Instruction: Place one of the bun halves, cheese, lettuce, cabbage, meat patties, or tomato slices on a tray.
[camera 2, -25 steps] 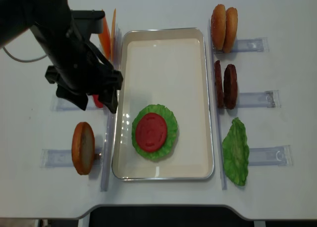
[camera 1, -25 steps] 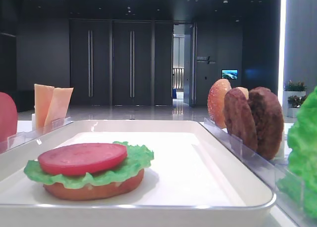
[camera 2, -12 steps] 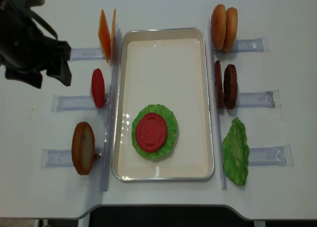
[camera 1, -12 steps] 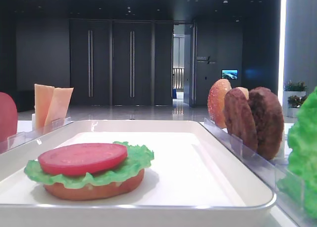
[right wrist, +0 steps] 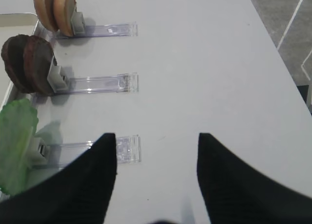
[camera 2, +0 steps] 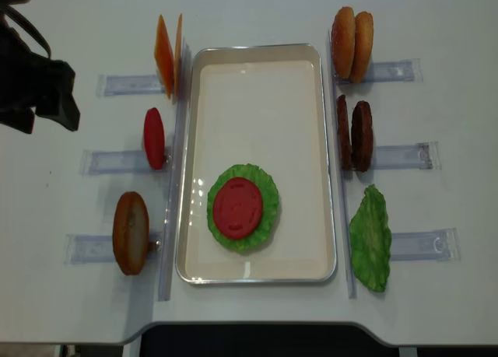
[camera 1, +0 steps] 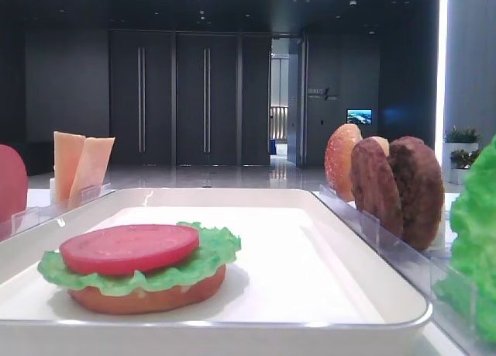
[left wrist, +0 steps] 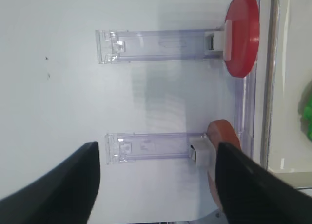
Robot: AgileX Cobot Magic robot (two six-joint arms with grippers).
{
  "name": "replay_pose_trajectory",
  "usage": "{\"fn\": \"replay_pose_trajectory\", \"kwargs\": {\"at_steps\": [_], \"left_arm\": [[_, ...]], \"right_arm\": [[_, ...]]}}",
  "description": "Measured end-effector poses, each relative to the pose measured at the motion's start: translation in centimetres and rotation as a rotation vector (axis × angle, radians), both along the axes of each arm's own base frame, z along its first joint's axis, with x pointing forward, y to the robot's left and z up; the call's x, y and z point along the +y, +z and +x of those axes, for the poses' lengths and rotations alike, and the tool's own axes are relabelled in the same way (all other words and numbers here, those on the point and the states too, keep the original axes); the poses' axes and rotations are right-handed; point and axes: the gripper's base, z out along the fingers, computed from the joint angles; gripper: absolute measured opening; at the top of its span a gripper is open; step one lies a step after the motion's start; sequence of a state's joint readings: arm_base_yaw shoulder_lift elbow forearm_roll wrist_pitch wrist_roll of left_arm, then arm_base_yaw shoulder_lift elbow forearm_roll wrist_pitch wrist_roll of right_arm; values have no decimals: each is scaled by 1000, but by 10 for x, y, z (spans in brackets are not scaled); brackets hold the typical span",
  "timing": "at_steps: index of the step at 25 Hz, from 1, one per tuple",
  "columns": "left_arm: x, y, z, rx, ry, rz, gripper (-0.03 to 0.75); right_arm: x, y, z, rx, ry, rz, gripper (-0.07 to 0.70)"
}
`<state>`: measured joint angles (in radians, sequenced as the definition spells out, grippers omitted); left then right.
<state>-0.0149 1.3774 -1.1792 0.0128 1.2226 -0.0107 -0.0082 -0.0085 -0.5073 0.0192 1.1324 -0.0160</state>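
Item, tray (camera 2: 257, 69): lying mid-table, carrying a stack toward its near end, tomato slice (camera 2: 237, 208) sitting on lettuce leaf (camera 2: 268, 190), and the low side view alone showing a bun half (camera 1: 147, 298) lying under both

Left of the tray: cheese slices (camera 2: 166, 55) standing at the far rack, a spare tomato slice (camera 2: 153, 138) at the middle one, a spare bun half (camera 2: 130, 232) nearest

Right of the tray: two buns (camera 2: 351, 33), two meat patties (camera 2: 354, 134), a spare lettuce leaf (camera 2: 370, 237), far to near

Left gripper (camera 2: 39, 100): hanging well left of the tray, jaws standing apart and holding nothing, its own camera looking down on the spare tomato slice and bun half

Right gripper (right wrist: 156, 180): missing from the overhead view; its wrist view showing jaws spread, empty, hovering beside the lettuce rack (right wrist: 92, 151)

Step in hand, as I judge it: fetching the next layer, likely a patty or cheese. Doing it well means closing on the upright disc's flat faces, lifting clear of the rack, then centring over the stack before letting go
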Motion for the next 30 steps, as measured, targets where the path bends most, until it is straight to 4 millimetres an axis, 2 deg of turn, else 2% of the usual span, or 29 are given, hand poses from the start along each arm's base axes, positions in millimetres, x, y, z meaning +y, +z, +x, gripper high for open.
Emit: {"fn": "replay_pose_trajectory", "kwargs": {"at_steps": [3,6,11,16,19,24,30], "left_arm": [[0,7,-5,-27,-18,4,559],[0,17,-21,-71,-23,6,559],[2,37,-75,-191,-28,17,558],[1,46,-133,-328,-28,-6,550],[1,44,-168,-414,-28,-6,549],[2,28,-221,-542,-28,-6,541],[3,3,-259,-665,-49,7,491]], "right_arm": [[0,0,0,0,0,0,361],[0,0,0,0,0,0,361],[0,0,0,0,0,0,361],[0,0,0,0,0,0,361],[0,0,0,0,0,0,361],[0,0,0,0,0,0,361],[0,0,0,0,0,0,361]]}}
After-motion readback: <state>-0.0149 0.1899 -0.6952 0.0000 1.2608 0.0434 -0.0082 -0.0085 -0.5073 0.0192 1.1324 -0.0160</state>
